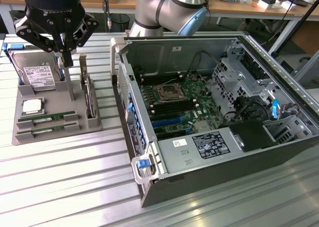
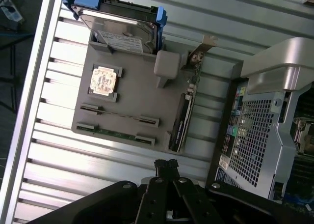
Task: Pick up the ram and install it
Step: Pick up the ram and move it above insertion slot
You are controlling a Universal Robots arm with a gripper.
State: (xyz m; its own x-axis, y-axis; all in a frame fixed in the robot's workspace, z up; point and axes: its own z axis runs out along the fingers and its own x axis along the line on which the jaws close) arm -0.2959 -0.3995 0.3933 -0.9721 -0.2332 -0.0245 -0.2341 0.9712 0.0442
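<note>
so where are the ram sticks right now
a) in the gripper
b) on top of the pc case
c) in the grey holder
c: both ram sticks sit in the grey holder, while the gripper hangs shut and empty above it.

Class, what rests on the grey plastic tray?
A silver hard drive, a square processor chip, two thin green ram sticks and a dark expansion card. Slots in the tray cover standing parts' lower edges.

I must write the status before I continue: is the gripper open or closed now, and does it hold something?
Gripper: fingers closed, holding nothing; the ram lies in the gray tray.
</note>
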